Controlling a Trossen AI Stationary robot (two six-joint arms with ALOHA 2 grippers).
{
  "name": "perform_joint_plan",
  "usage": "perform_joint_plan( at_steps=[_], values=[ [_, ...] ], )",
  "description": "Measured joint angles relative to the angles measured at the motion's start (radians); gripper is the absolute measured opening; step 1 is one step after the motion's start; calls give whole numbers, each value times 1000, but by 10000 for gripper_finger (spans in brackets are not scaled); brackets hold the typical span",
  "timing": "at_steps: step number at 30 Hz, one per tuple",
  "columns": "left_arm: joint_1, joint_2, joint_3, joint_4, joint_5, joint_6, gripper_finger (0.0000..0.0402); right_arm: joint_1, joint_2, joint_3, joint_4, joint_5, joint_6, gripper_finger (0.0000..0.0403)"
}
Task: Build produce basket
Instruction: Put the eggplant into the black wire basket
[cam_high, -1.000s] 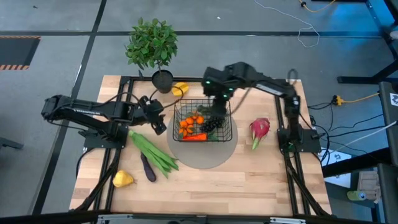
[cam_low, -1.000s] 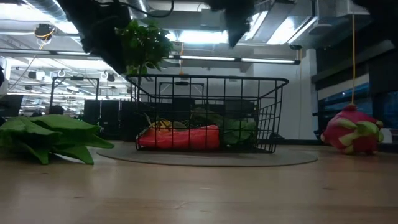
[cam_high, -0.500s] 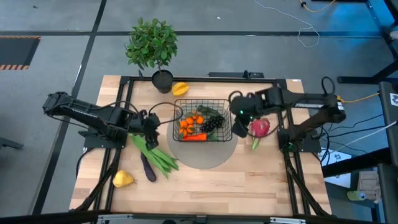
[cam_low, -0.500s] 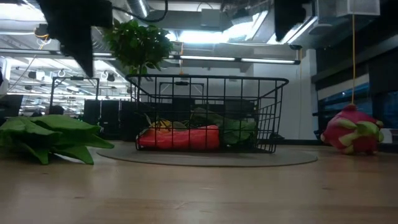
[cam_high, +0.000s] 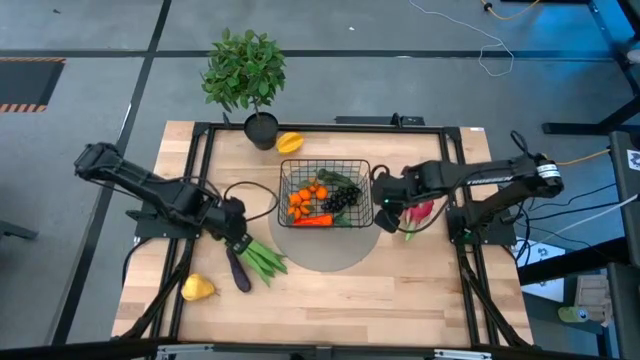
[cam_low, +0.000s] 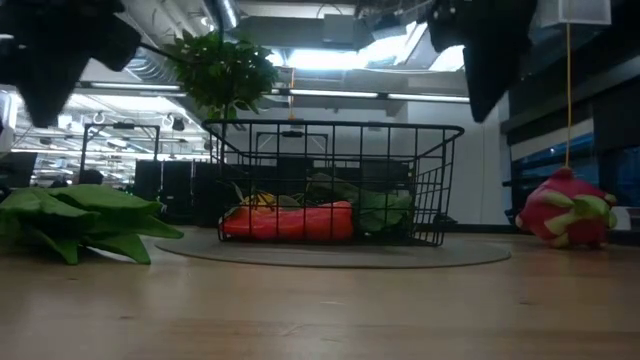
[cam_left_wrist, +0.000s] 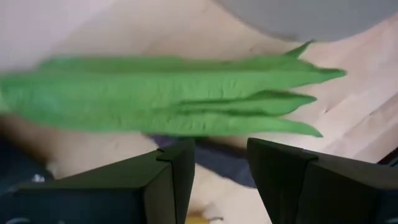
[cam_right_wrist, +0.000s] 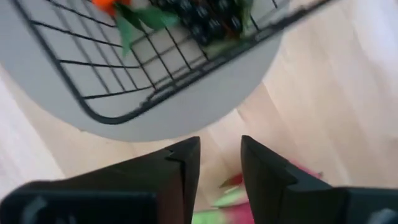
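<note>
Basket, set on a grey round mat, is partly filled: oranges, one carrot and grapes are counted inside. Left outside are one stalk bundle, eggplant, pear, star fruit and dragon fruit. Left gripper above the stalks and right gripper beside the dragon fruit are held slightly parted, empty.

One wire basket, one bundle of green stalks, one eggplant, one pear, one dragon fruit, one potted plant, and two grippers.
</note>
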Motion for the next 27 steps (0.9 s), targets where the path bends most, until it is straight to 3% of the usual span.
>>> perform_joint_plan(
  at_steps=[7, 12, 19, 27],
  values=[
    [-104, 39, 0, -10, -8, -276, 135, 54, 1, -62, -3, 3, 139, 104],
    [-157, 139, 0, -11, 3, -489, 135, 105, 2, -81, 2, 14, 167, 104],
    [-174, 283, 0, 34, -9, -657, 135, 142, 1, -81, 41, 17, 140, 104],
    [-191, 415, 0, 76, 92, -787, 135, 168, 1, -81, 44, 41, 132, 104]
  ],
)
